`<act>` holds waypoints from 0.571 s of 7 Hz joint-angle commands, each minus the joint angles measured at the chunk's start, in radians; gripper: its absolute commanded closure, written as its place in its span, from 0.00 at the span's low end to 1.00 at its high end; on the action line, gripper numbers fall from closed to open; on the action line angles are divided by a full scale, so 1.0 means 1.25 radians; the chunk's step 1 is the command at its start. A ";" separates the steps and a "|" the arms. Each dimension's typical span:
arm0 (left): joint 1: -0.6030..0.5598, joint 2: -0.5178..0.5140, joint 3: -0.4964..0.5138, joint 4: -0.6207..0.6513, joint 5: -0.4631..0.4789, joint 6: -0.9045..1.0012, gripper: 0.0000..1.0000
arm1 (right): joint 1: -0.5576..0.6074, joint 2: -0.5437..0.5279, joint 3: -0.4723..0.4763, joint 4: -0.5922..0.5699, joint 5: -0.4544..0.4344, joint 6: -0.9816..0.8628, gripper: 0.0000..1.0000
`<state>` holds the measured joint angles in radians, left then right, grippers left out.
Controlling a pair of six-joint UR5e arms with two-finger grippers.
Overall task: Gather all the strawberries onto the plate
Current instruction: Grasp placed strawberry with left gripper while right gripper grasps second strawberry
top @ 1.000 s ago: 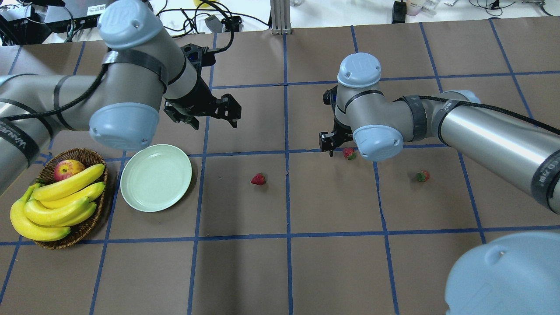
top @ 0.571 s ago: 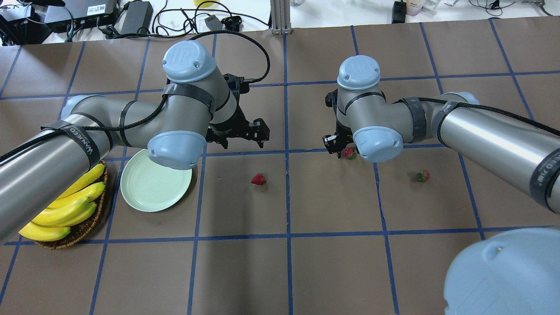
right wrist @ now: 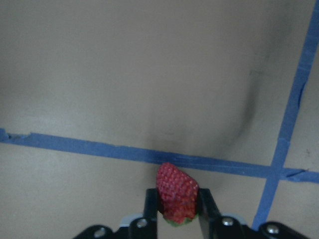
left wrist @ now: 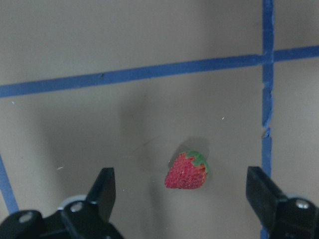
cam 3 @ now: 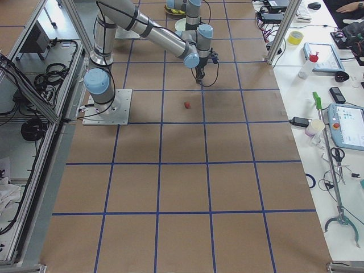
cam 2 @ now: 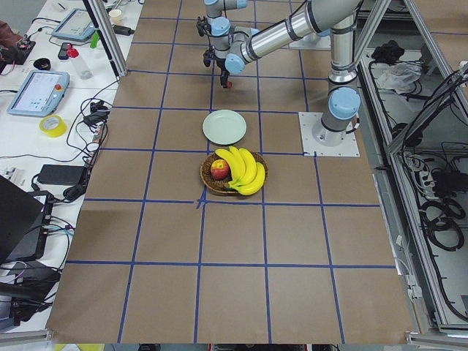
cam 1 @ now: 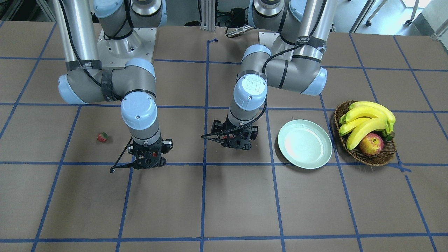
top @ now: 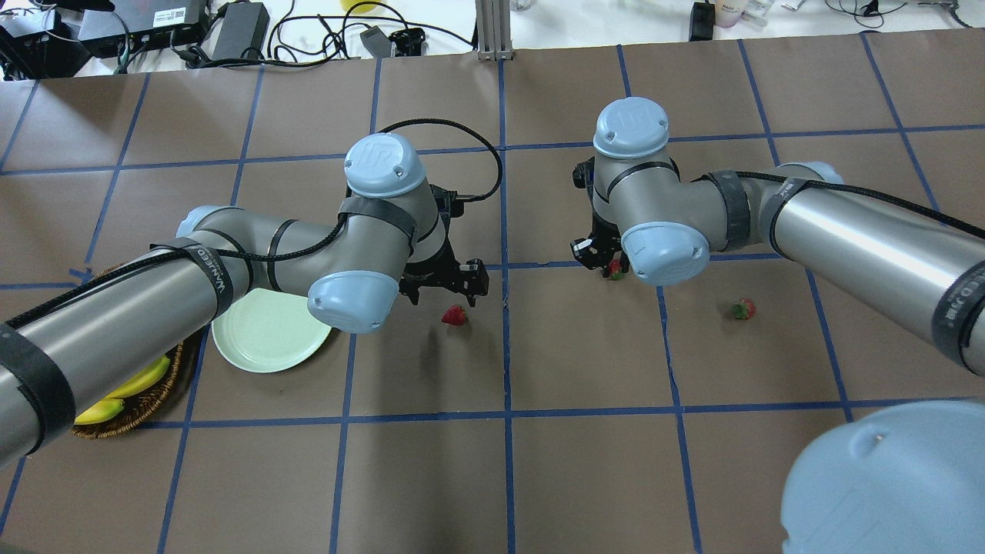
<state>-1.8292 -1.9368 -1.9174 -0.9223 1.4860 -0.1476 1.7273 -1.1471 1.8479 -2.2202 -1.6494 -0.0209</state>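
Three strawberries lie on the brown table. My right gripper (right wrist: 178,206) is shut on one strawberry (right wrist: 176,191) at a blue tape line, low at the table; it also shows in the overhead view (top: 614,269). My left gripper (left wrist: 179,181) is open, its fingers wide on either side of the middle strawberry (left wrist: 186,172), which also shows in the overhead view (top: 454,315). The third strawberry (top: 743,309) lies free to the right of my right gripper. The pale green plate (top: 265,338) sits empty to the left, partly under my left arm.
A brown wicker basket (cam 1: 365,159) with yellow bananas (cam 1: 367,119) and a red-yellow apple (cam 1: 371,145) stands beside the plate (cam 1: 304,143), on the side away from the grippers. Blue tape lines grid the table. Cables and devices lie beyond the far edge.
My left arm swung from above the plate to the right and down over the middle strawberry. My right gripper's fingers closed in on its strawberry.
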 commanded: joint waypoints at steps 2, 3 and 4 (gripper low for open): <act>-0.007 -0.027 -0.004 0.014 -0.001 0.009 0.10 | 0.000 -0.012 -0.023 0.003 0.011 0.017 1.00; -0.013 -0.028 -0.004 0.032 -0.003 0.008 0.18 | 0.001 -0.020 -0.034 0.015 0.025 0.058 1.00; -0.014 -0.030 -0.005 0.030 0.000 0.009 0.24 | 0.001 -0.026 -0.035 0.026 0.075 0.079 1.00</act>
<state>-1.8430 -1.9705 -1.9224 -0.8921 1.4835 -0.1382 1.7281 -1.1698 1.8119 -2.2032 -1.6103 0.0398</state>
